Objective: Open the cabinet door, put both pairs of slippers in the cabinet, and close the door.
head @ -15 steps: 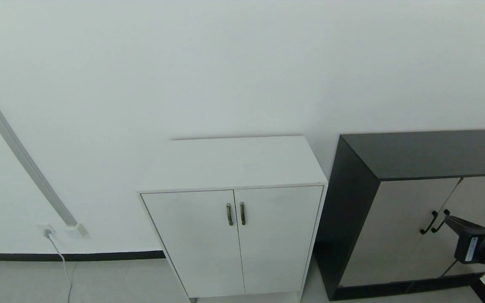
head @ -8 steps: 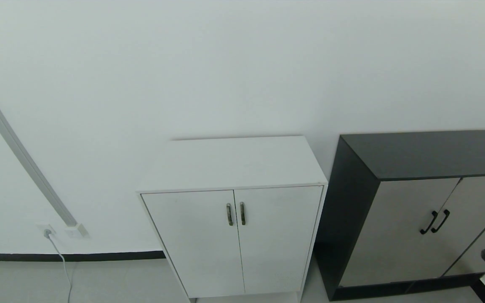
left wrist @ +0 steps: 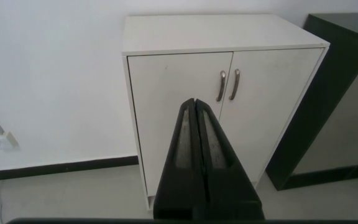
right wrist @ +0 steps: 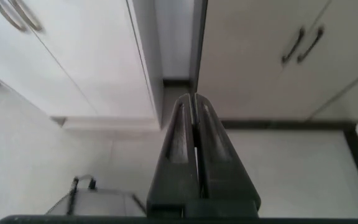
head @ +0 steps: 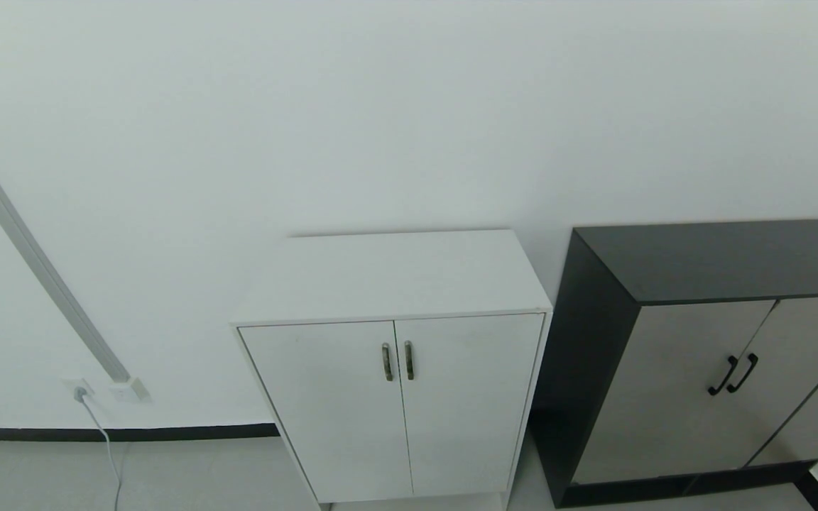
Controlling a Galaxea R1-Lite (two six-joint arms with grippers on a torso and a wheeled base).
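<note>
One white cabinet [head: 395, 280] stands with its two doors [head: 334, 404] closed, two handles [head: 386, 361] side by side at the seam. One black cabinet [head: 707, 259] stands just beside it. The left pincer [left wrist: 195, 104], pressed together and empty, points at the white cabinet from well apart. The right pincer [right wrist: 195, 98], likewise closed and empty, hangs well apart from it too.

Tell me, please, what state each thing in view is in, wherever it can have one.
white cabinet: both doors shut.
black cabinet: doors shut.
plug: seated in the wall socket.
left gripper: jaws shut, holding nothing.
right gripper: jaws shut, holding nothing.
</note>
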